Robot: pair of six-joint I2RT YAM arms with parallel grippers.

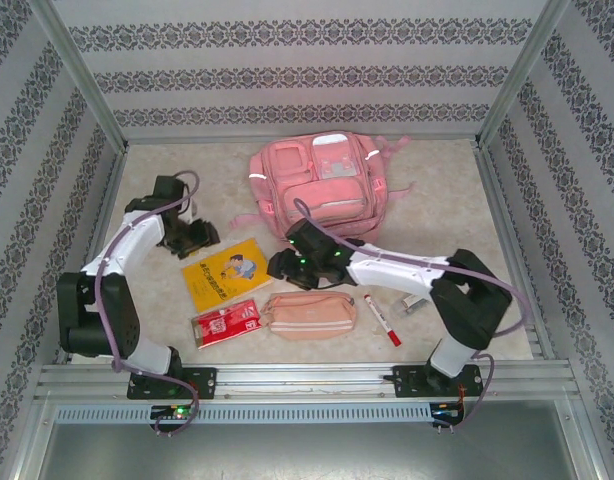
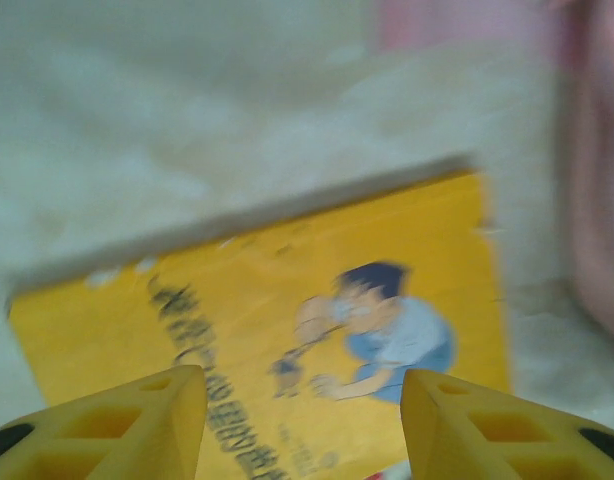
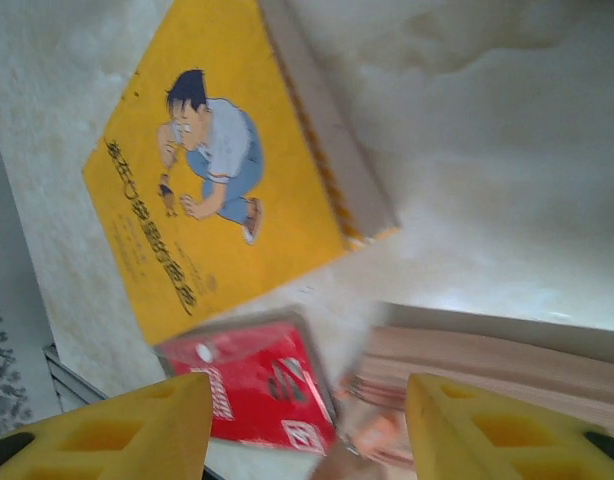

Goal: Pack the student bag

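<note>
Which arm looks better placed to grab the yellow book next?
Probably left: the left gripper, open, has the yellow book centred between its fingers. The right gripper faces the red packet instead.

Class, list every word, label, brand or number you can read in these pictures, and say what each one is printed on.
Yellow book: a line of dark Chinese characters runs along the cover; too blurred to quote.
Red packet: white lettering and a logo; too blurred to read.
Student bag, pink pouch, red-capped marker: no text that can be read.
</note>
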